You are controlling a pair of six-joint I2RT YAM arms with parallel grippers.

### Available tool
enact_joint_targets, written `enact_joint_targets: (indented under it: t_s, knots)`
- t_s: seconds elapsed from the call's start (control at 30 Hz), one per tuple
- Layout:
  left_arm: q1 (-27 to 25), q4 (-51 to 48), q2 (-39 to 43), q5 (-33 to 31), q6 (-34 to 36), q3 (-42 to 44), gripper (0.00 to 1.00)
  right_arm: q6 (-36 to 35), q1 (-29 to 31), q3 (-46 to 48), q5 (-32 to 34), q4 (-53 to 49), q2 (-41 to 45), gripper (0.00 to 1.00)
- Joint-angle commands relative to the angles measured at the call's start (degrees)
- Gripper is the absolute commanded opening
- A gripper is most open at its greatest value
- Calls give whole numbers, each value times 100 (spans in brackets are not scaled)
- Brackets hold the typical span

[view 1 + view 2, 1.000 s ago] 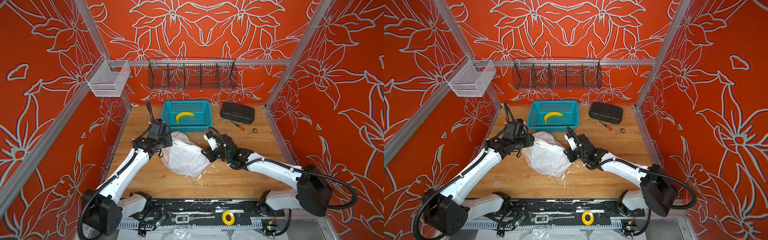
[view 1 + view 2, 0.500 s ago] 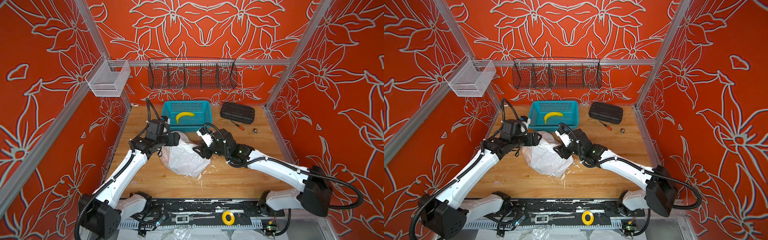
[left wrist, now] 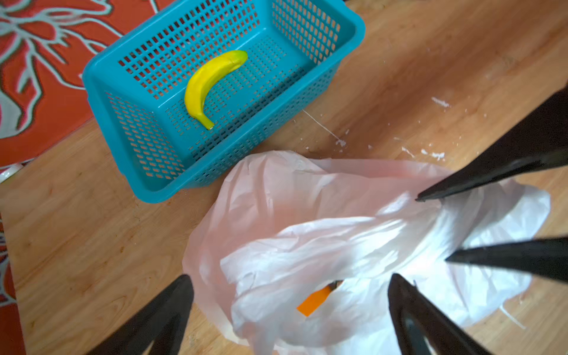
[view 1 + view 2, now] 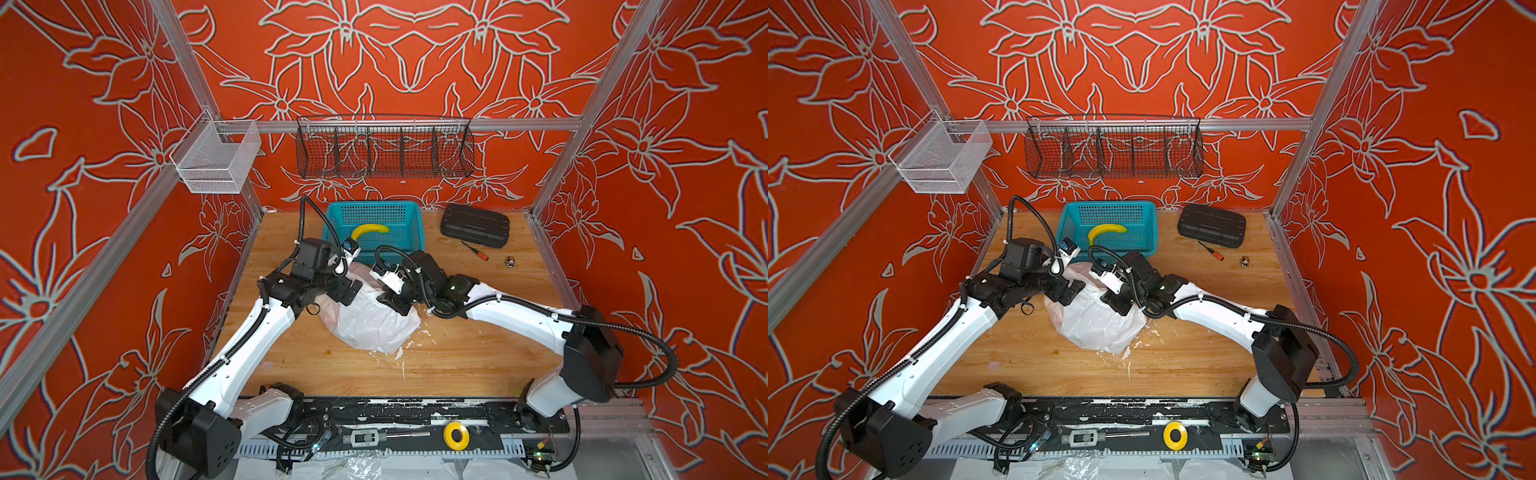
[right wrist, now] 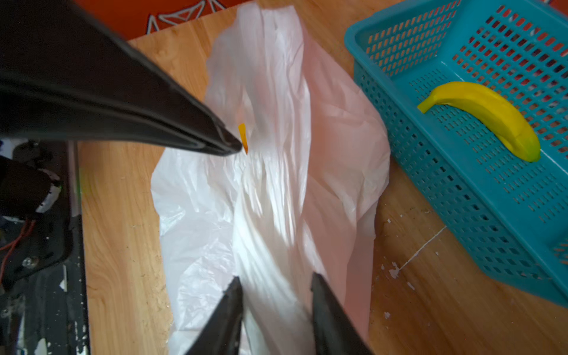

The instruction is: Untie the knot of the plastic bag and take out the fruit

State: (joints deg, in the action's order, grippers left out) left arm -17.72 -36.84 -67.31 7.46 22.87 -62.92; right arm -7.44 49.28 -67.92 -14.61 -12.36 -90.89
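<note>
The plastic bag (image 4: 370, 328) lies slumped on the surface (image 4: 457, 361) just in front of the blue basket (image 4: 417, 232); the step under way looks like opening its mouth; the right hand (image 5: 275, 276) pinches a gathered ridge of plastic, the left hand (image 3: 290, 278) hovers spread wide above; no knot can be made out, though a sliver of orange fruit (image 3: 313, 302) shows through a gap; next the left hand likely must grip the opposite edge and pull apart.
</note>
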Motion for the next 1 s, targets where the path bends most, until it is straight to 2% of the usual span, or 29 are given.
enact_joint_targets:
  t_s: [0.0, 0.1, 0.13, 0.2, 0.33, 0.4, 0.6, 0.73, 0.97]
  knots:
    - [32, -644, -351, 477, 864, -269, 97, -193, 46, -50, -114, -78, 55, 17]
    - [40, -772, -613, 393, 790, -346, 100, -113, 33, 158, -51, 123, 265, 9]
    - [40, -795, -658, 386, 780, -338, 97, -84, 30, 251, -58, 218, 344, 8]
    - [40, -783, -700, 387, 744, -319, 87, -56, 15, 380, -68, 332, 448, 8]
    - [40, -712, -653, 282, 638, -276, 58, 14, 0, 528, -52, 459, 593, 4]
    - [53, -631, -627, 155, 510, -265, 47, 57, -12, 593, -9, 528, 645, 4]
    - [205, -249, -564, -256, -309, -308, 28, 155, -23, 768, 40, 570, 819, 2]
    - [444, 29, -495, -660, -1041, -307, 22, 389, -62, 1209, 266, 911, 1163, 0]
    - [893, -75, -509, -1005, -2249, -564, 22, 745, -109, 1996, 417, 1403, 1697, 1]
